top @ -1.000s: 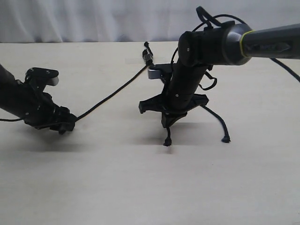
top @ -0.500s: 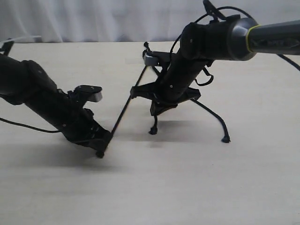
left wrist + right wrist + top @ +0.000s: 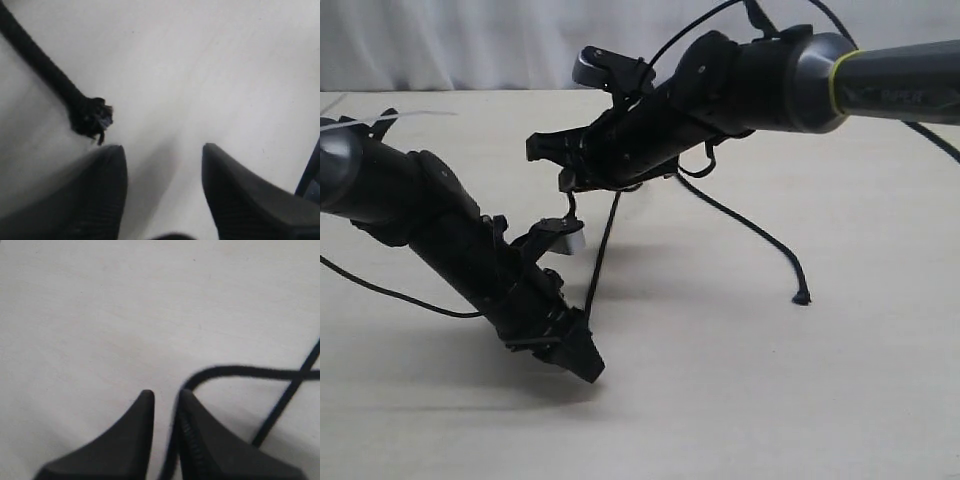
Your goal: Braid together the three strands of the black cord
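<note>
The thin black braided cord is lying across the middle of the pale wooden tabletop, and its strands are fanning out from beneath the right arm, which is hiding where they join. The long right-hand strand is curving away over the table and ending in a small knobbed tip, well apart from both arms. The straight middle strand is running in a line down toward the black left gripper. In the left wrist view its frayed knobbed end is resting on the table just beside one finger, outside the gap. That left gripper is standing wide, with only bare table showing between its fingers. The short third strand is dangling from the black right gripper, which is reaching across the middle of the table. In the right wrist view the right gripper is pinching narrowly on this strand, which is passing between the two fingers, bending sideways just ahead of the tips and crossing another strand farther on. A white curtain is hanging behind the table.
</note>
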